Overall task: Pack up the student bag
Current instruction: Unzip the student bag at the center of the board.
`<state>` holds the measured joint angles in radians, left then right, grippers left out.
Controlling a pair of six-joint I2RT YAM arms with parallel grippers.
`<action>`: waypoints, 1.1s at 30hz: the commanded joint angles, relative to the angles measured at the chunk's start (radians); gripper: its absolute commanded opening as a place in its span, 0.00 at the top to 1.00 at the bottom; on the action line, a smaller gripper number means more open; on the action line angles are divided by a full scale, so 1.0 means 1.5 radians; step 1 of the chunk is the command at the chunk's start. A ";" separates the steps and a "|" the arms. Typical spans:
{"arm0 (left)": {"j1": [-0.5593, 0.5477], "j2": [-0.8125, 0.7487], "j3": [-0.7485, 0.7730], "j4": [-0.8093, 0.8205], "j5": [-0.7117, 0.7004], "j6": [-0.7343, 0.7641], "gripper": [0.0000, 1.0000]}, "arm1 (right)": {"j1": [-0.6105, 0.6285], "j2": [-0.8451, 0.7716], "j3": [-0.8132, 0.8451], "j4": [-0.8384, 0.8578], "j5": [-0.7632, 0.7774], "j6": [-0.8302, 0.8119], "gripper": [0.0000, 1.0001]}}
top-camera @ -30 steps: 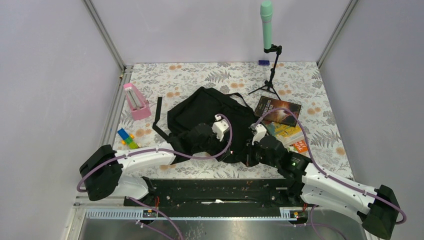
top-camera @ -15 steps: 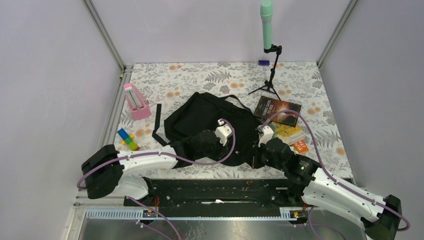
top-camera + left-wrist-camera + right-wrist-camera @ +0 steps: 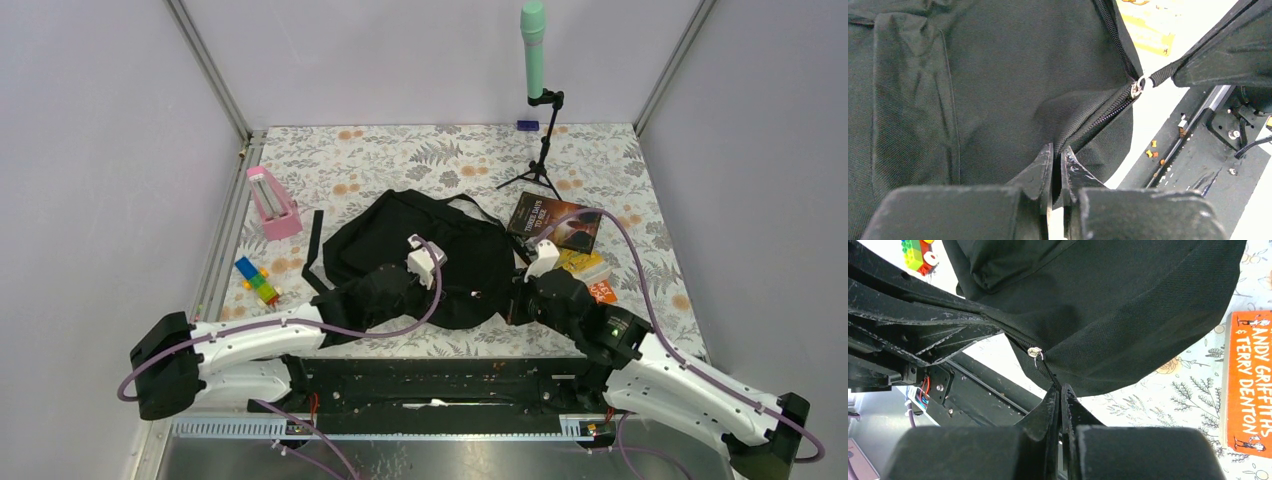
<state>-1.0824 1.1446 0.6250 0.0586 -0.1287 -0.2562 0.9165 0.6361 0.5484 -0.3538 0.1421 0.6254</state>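
The large soft black woven-fabric student bag (image 3: 415, 250) lies mid-way across the floral-patterned table (image 3: 350, 160), near the arms. The overhead view hides both grips; the wrist views show them. The left gripper (image 3: 1057, 159) is pinched closed on the bag's zip seam. The right gripper (image 3: 1060, 396) is clamped, apparently on the thin black pull cord (image 3: 1048, 371) below the small metal zip slider (image 3: 1035, 352).
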 commanded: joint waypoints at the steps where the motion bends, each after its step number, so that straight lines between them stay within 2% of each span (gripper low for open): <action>1: 0.009 -0.051 -0.035 -0.064 -0.118 -0.008 1.00 | -0.009 0.016 0.068 -0.054 0.085 -0.032 1.00; 17: 0.009 -0.134 -0.085 -0.188 -0.205 -0.097 1.00 | -0.138 0.108 0.088 -0.040 0.019 -0.109 1.00; 23: 0.009 -0.179 -0.094 -0.227 -0.206 -0.140 1.00 | -0.228 0.149 0.055 -0.009 -0.024 -0.127 1.00; 29: 0.009 -0.224 -0.085 -0.259 -0.178 -0.143 1.00 | -0.236 0.189 0.054 0.022 -0.076 -0.143 1.00; 31: 0.009 -0.239 -0.070 -0.263 -0.160 -0.136 0.89 | -0.235 0.194 0.049 0.048 -0.146 -0.159 1.00; 33: 0.009 -0.251 -0.046 -0.251 -0.136 -0.124 0.63 | -0.234 0.193 0.035 0.080 -0.204 -0.155 1.00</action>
<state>-1.0817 0.8150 0.5003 -0.2512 -0.3202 -0.4690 0.5842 0.9268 0.6216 -0.3214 -0.0540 0.4416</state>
